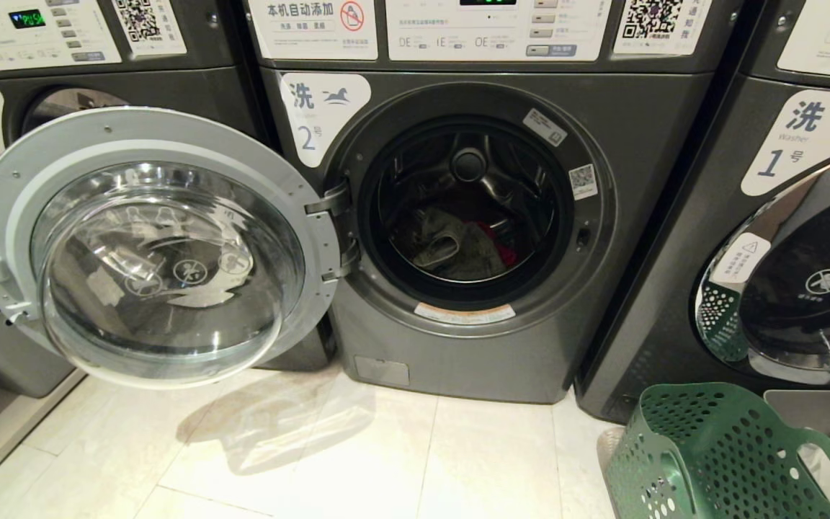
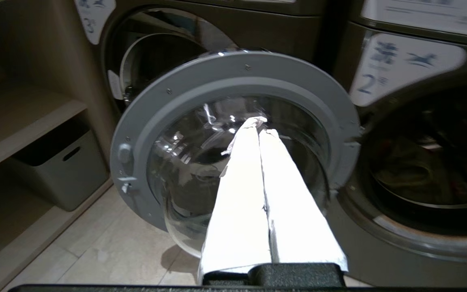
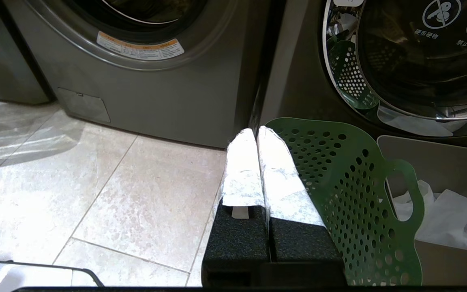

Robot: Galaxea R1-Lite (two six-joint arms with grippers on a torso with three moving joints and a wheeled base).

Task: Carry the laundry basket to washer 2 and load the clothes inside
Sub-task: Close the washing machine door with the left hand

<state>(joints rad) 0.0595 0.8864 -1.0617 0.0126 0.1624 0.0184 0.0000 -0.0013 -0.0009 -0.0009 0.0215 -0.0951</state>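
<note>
Inside dark grey front-loading washer 2 point(image 1: 458, 216), grey-olive and red clothes point(image 1: 458, 249) lay loaded; tall green perforated basket point(image 1: 717, 454) stood aside; both end effectors point(image 2: 258, 130) point(image 3: 256, 132) pinched closed, empty; door unshut.

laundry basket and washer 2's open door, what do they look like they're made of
The laundry basket looks like moulded plastic, matte dark green: thin walls punched with round holes, a slot handle. The door of washer 2 seems a grey plastic ring around a clear, glossy bowl, probably glass, given its reflections.
</note>
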